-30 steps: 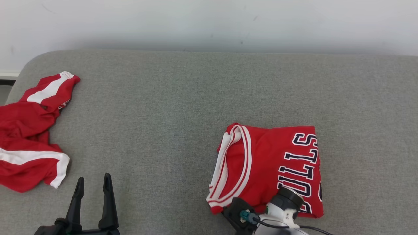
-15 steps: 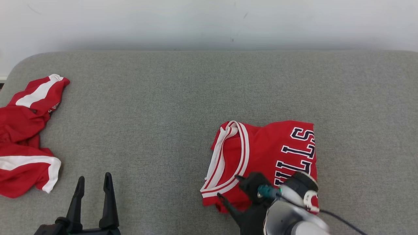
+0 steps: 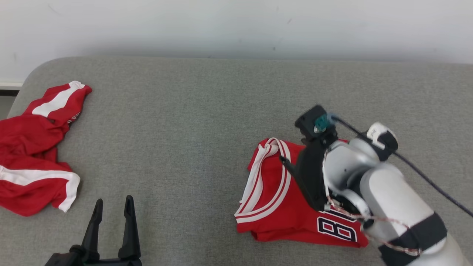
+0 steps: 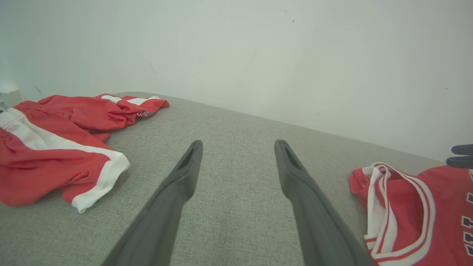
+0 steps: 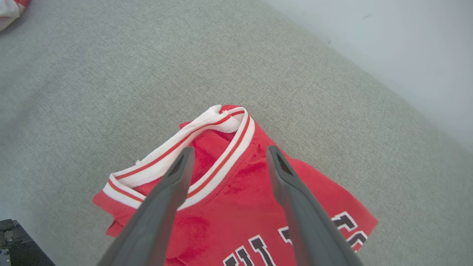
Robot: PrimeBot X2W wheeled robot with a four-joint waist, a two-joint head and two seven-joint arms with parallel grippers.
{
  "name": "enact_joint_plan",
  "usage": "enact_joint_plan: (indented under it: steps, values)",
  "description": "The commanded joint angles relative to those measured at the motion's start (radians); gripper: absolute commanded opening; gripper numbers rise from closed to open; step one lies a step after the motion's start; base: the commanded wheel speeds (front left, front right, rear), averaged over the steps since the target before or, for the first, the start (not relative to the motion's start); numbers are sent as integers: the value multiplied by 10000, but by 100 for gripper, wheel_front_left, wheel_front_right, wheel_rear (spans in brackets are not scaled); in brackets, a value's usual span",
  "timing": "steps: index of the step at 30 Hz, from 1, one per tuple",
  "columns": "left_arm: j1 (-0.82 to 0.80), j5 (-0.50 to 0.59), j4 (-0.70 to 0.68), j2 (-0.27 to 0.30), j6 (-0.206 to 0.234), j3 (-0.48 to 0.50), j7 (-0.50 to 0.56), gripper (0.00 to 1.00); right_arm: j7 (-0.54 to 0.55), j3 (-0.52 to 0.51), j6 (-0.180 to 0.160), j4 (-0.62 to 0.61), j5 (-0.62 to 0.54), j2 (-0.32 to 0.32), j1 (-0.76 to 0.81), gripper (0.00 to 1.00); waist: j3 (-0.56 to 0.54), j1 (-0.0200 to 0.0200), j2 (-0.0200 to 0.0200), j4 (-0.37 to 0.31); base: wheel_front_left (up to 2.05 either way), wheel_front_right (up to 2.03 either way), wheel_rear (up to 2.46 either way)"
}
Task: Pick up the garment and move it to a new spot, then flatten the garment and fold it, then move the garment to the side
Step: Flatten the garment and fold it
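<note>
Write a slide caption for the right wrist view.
Right gripper, fingers spread open, over the folded red jersey lying on the grey cushioned surface.

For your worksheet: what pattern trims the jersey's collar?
Collar: white with red stripes; right wrist view.

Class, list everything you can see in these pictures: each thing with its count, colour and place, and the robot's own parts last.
Folded jersey: one, red with white trim and dark lettering, on the surface right of centre.
Crumpled garment: one, red with white stripes, at the surface's left edge.
Padded surface: one, grey, under both garments.
Wall: one, white, behind the surface.
Left gripper: one, dark, open, lower left over bare surface.
Right gripper: one, dark, open, above the jersey's collar.
</note>
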Motion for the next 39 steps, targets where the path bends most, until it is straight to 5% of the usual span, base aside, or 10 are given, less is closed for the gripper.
enact_joint_plan:
  steps: [1, 12, 27, 39]
  values:
    - [-41, -55, -18, -4, 14, -28, -28, 100, 151, -19, -25, 228, 40, 69, -287, 100, 90, -1, 0, 113, 0, 0, 0]
    - [-248, -117, 20, -7, 12, -277, -28, 100, 1064, 147, -25, 3057, 283, 353, -2287, 100, 501, -1, 0, 750, 0, 0, 0]
    - [-525, 88, 21, -4, 11, -539, -28, 100, 5225, -393, -25, 5063, 591, 1163, -4748, 100, 920, -1, 0, 956, 0, 0, 0]
    - [-906, 67, 149, -4, 11, -912, -28, 100, 4901, -1147, -25, 5920, -641, 1509, -5032, 100, 1376, -1, 0, 1544, 0, 0, 0]
